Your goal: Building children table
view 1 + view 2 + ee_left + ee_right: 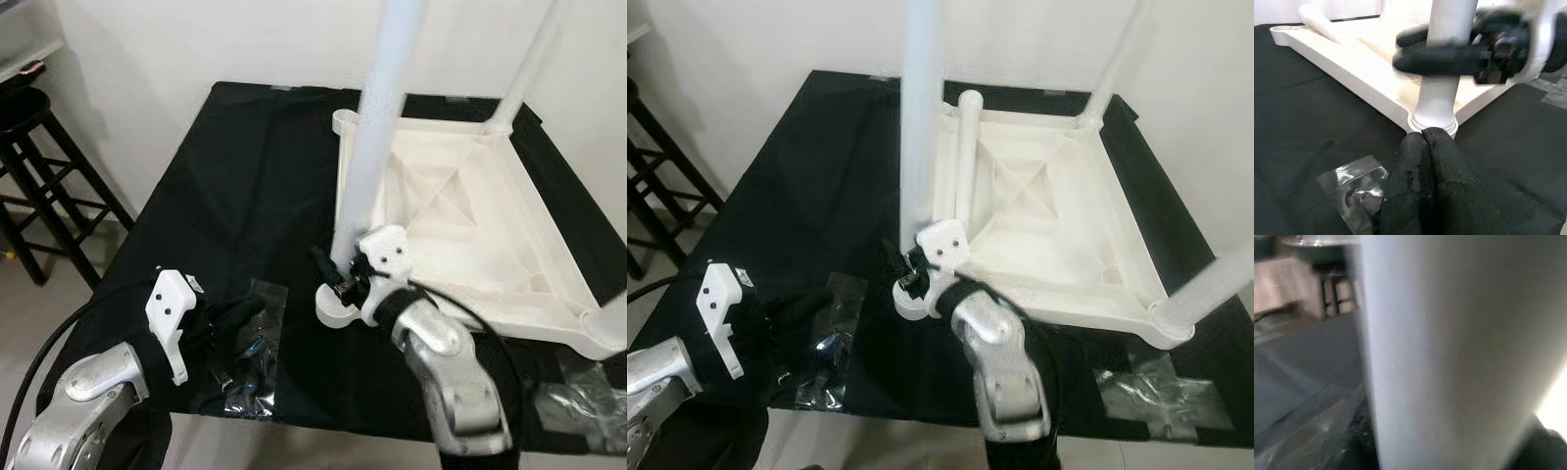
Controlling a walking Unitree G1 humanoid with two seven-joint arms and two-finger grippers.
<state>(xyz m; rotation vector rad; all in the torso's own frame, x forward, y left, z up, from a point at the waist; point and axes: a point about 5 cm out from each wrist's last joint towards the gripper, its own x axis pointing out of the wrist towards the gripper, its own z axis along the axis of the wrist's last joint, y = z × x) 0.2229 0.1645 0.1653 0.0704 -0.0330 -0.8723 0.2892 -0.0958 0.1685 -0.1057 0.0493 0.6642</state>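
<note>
1. I saw the white tabletop [1048,230] lying upside down on a black cloth [235,186], with its ribbed underside facing up.
2. Three white legs stood in its corner sockets: the near leg [377,137] at the corner closest to me, a far leg [529,69] at the back corner, and another leg [1215,284] at the near corner on my right side.
3. A fourth white leg [967,157] lay loose inside the tabletop, along its left rim.
4. My right gripper [343,269] was at the base of the near leg. In the left wrist view its black fingers [1444,56] were closed around this leg, just above the socket collar.
5. In the right wrist view the near leg stood very close before the camera and was blurred.
6. My left gripper [1422,147] was low over the black cloth, near the same corner of the tabletop. Its two fingers were pressed together and held nothing.
7. A clear plastic bag [250,348] with small dark parts lay on the cloth just beside the left gripper.
8. Another crumpled plastic bag [1151,387] lay at the front edge of the cloth on my right.
9. A dark wooden stool [39,176] stood on the floor to the left of the cloth.
</note>
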